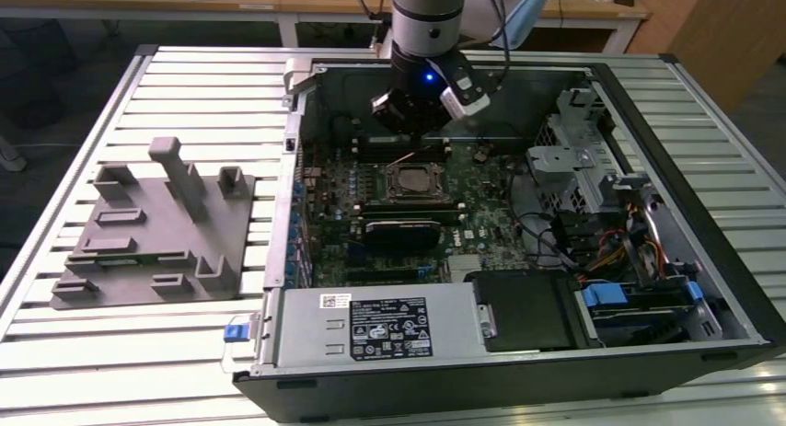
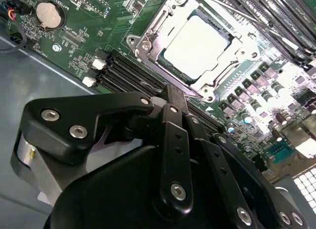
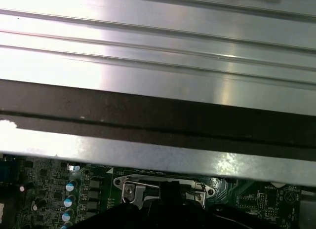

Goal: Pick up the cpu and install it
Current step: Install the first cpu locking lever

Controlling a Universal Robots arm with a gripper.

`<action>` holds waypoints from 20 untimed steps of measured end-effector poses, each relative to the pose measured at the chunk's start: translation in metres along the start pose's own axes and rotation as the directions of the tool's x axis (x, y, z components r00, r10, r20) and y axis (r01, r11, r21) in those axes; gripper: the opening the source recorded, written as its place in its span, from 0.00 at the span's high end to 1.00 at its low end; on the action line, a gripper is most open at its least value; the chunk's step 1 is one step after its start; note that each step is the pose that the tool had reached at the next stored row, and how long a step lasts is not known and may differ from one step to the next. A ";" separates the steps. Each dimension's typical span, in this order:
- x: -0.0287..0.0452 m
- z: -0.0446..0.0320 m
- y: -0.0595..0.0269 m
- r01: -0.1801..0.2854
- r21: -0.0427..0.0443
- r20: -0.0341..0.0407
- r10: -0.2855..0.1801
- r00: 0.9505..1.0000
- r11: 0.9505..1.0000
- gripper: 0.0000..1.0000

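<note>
One cpu (image 2: pixel 197 44) sits already in its socket frame (image 2: pixel 148 46); our gripper (image 2: pixel 170 98), just beside the frame, seems clenched, holding nothing.

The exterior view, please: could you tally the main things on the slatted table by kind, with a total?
Computer cases, open: 1
Grey plastic trays with upright posts: 1
Robot grippers, over the case: 1
Cpus, seated in the socket frame: 1
Total: 4
</note>
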State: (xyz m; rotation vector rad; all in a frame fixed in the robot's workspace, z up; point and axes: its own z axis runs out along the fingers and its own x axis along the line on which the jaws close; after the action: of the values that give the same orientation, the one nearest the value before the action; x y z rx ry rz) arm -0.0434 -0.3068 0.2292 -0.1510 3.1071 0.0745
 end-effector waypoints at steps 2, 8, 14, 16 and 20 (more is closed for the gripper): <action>-0.0005 0.0011 0.0007 0.000 0.000 0.000 0.000 1.000 1.000 0.89; -0.0026 0.0043 0.0025 0.000 0.000 0.000 0.000 1.000 1.000 0.89; -0.0055 0.0080 0.0034 0.000 0.000 0.000 0.000 1.000 1.000 0.89; -0.0064 0.0095 0.0033 0.000 0.000 0.000 0.000 1.000 1.000 0.89; -0.0086 0.0128 0.0029 0.000 0.000 -0.001 0.000 1.000 1.000 0.89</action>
State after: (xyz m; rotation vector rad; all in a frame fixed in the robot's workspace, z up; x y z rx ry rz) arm -0.0348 -0.3024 0.2168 -0.1510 3.1077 0.0743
